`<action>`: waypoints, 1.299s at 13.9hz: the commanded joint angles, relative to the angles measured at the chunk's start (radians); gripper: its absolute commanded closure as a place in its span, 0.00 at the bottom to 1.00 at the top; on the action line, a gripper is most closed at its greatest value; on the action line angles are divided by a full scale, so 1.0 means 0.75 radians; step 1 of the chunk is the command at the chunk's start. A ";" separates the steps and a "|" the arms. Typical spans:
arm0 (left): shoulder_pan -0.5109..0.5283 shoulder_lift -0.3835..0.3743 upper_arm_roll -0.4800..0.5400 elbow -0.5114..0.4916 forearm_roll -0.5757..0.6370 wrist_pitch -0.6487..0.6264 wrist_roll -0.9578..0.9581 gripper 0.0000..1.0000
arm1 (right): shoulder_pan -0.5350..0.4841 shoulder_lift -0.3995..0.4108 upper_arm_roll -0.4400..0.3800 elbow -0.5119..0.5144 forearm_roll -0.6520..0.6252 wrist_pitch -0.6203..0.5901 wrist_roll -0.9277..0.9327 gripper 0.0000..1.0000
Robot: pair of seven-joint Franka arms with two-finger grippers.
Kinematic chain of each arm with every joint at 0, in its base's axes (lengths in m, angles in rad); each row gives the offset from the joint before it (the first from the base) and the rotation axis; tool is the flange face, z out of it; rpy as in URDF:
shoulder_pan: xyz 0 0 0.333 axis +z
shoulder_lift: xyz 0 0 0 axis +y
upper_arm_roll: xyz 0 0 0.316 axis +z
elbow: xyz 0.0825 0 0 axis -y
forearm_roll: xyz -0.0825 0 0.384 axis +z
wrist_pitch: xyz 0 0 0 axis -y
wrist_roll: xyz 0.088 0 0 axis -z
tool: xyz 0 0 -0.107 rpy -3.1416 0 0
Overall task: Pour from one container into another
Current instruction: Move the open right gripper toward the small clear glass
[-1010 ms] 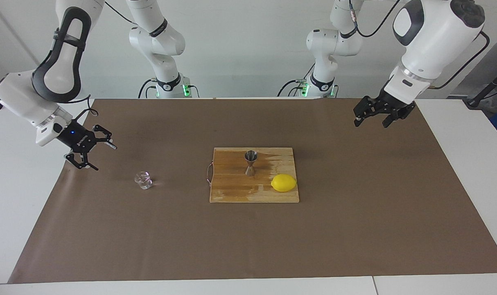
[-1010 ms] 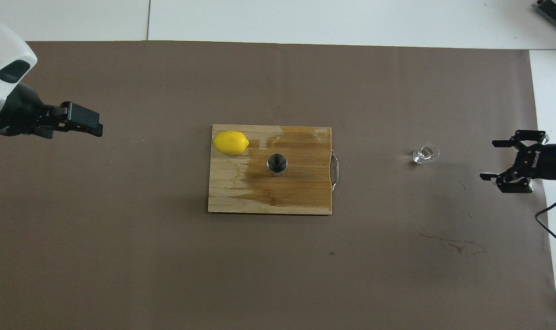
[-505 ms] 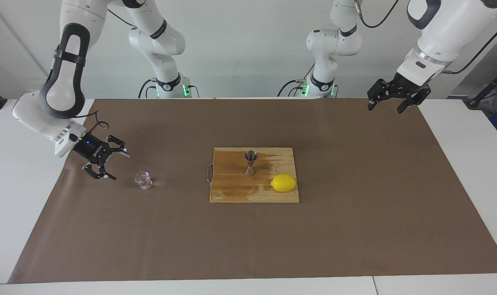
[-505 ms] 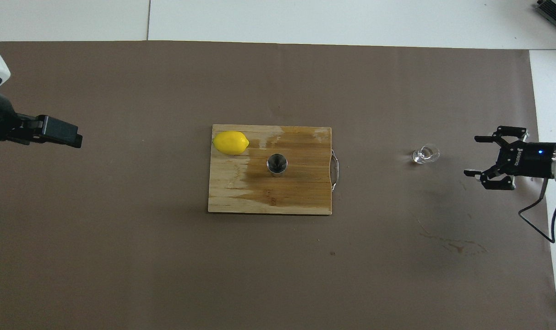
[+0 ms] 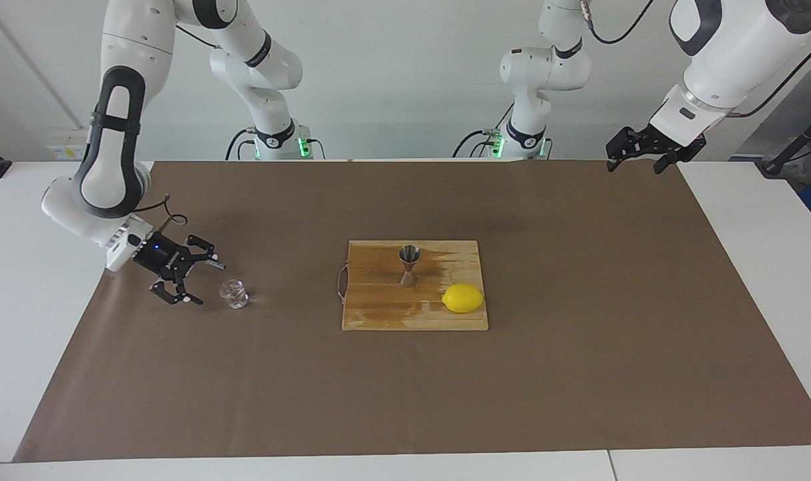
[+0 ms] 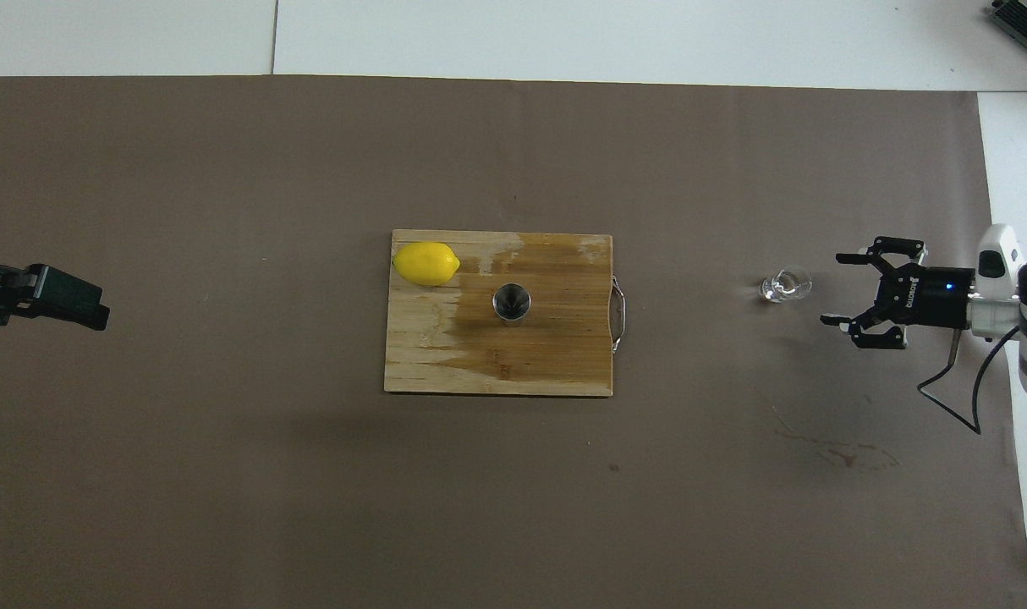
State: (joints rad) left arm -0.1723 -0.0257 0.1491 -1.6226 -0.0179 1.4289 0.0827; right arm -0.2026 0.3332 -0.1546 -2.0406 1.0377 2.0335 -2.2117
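Note:
The small clear glass cup stands on the brown mat toward the right arm's end of the table; it also shows in the overhead view. My right gripper is open, low over the mat just beside the cup, its fingers pointing at it without touching; it also shows in the overhead view. The steel hourglass jigger stands upright on the wooden cutting board, seen from above in the overhead view. My left gripper is open and empty, raised over the mat's corner near the left arm's base.
A yellow lemon lies on the board's corner toward the left arm's end, farther from the robots than the jigger. The board has a wire handle on the cup's side. A brown mat covers the table.
My right gripper has moved down and toward the glass cup, from the mat's edge to just beside it. My left gripper has drawn back toward the robots.

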 commanded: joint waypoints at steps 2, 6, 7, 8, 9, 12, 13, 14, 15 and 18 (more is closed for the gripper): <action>0.007 -0.093 -0.007 -0.133 0.028 0.081 -0.004 0.00 | 0.000 0.075 -0.013 0.035 0.091 -0.103 -0.103 0.00; -0.010 -0.091 -0.013 -0.123 0.028 0.091 -0.096 0.00 | 0.000 0.075 -0.013 0.041 0.091 -0.163 -0.109 0.00; -0.014 -0.089 -0.015 -0.119 0.028 0.095 -0.098 0.00 | 0.000 0.079 -0.013 0.041 0.091 -0.163 -0.107 0.00; -0.016 -0.086 -0.015 -0.115 0.028 0.097 -0.098 0.00 | -0.002 0.104 -0.013 0.054 0.091 -0.163 -0.109 0.00; -0.014 -0.084 -0.015 -0.115 0.028 0.111 -0.098 0.00 | -0.004 0.122 -0.013 0.086 0.091 -0.165 -0.109 0.00; 0.001 -0.080 -0.011 -0.115 0.028 0.185 -0.102 0.00 | -0.004 0.143 -0.013 0.119 0.091 -0.197 -0.084 0.00; 0.003 -0.078 -0.011 -0.115 0.028 0.232 -0.110 0.00 | -0.004 0.151 -0.013 0.133 0.091 -0.212 -0.082 0.00; 0.003 -0.076 -0.011 -0.115 0.028 0.271 -0.120 0.00 | -0.004 0.151 -0.013 0.140 0.091 -0.216 -0.078 0.00; 0.003 -0.076 -0.011 -0.115 0.028 0.289 -0.143 0.00 | -0.002 0.151 -0.013 0.140 0.091 -0.224 -0.060 0.00; 0.001 -0.074 -0.015 -0.113 0.028 0.304 -0.196 0.00 | 0.000 0.167 -0.015 0.152 0.087 -0.275 -0.049 0.00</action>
State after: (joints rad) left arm -0.1722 -0.0641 0.1429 -1.6805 -0.0177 1.6260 -0.0364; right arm -0.2032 0.4356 -0.1570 -1.9542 1.0781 1.8599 -2.2618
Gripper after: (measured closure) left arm 0.000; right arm 0.000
